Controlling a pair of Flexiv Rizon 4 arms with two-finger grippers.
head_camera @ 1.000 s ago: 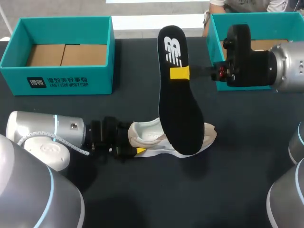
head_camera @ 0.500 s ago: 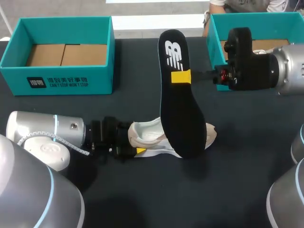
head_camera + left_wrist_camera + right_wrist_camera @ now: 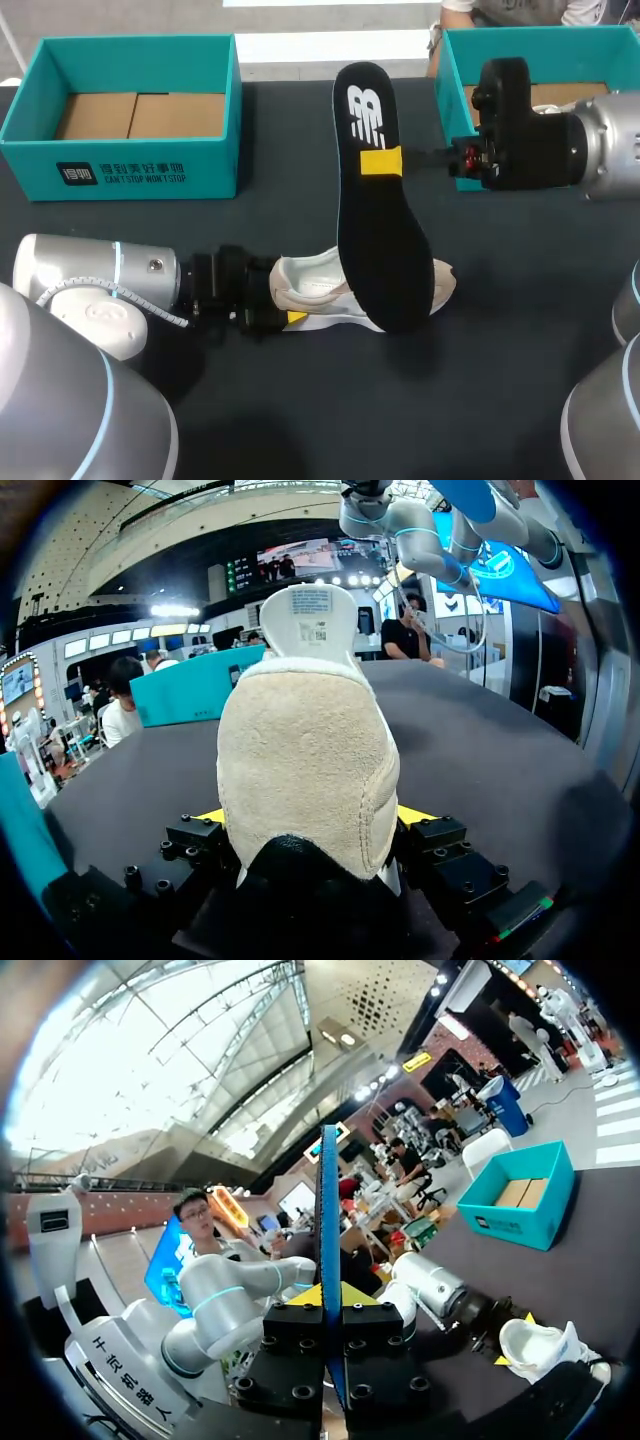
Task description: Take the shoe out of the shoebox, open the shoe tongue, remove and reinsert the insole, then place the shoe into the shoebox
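- Over the last second my right gripper (image 3: 380, 160) has nudged the black insole (image 3: 380, 230) a touch toward 4 o'clock. In the last half second nothing has moved, so I judge the lift-out finished and a pause before reinsertion.
- Nearest, my left gripper (image 3: 310, 815) comes in from 9 o'clock. Its yellow tips are pressed on both sides of the heel of the cream shoe (image 3: 310, 290), pinning it on the dark table (image 3: 300, 420) with its toe toward 3 o'clock.
- Above it, the right gripper reaches in from 3 o'clock. Its fingers are clamped on the insole's two faces near the heel end.
- The insole stands steeply, heel end toward 12 o'clock and toe end over the shoe's forefoot. I cannot tell whether it touches the shoe.
- Next, I think, the toe end must be fed into the shoe opening.
- Farthest, an open teal shoebox (image 3: 130, 170) sits at 11 o'clock and a second teal box (image 3: 520, 40) at 1 o'clock.
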